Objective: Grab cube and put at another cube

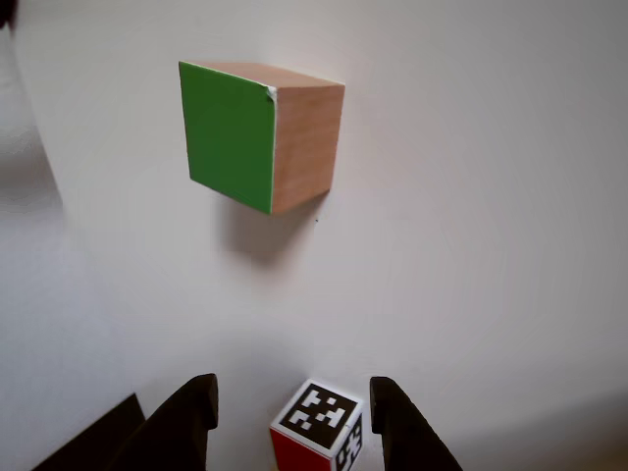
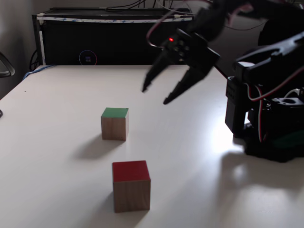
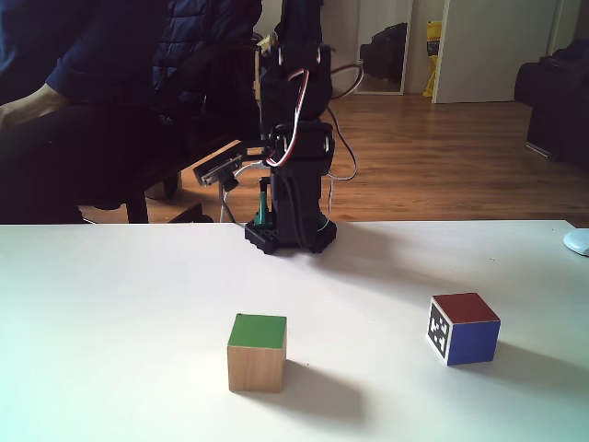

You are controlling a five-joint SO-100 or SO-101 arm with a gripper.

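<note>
There are two cubes on the bench [image 3: 110, 295]. One is the wooden cube [image 3: 257, 354] with a green face; it is seen in all three views. The other is the red cube [image 3: 464, 328] with black-and-white markers on two sides and a blue side next to one of them. There is one robot arm [image 3: 293, 138], which stands near the far edge of the bench, and it has one gripper [image 2: 157, 95] with two fingers.
</note>
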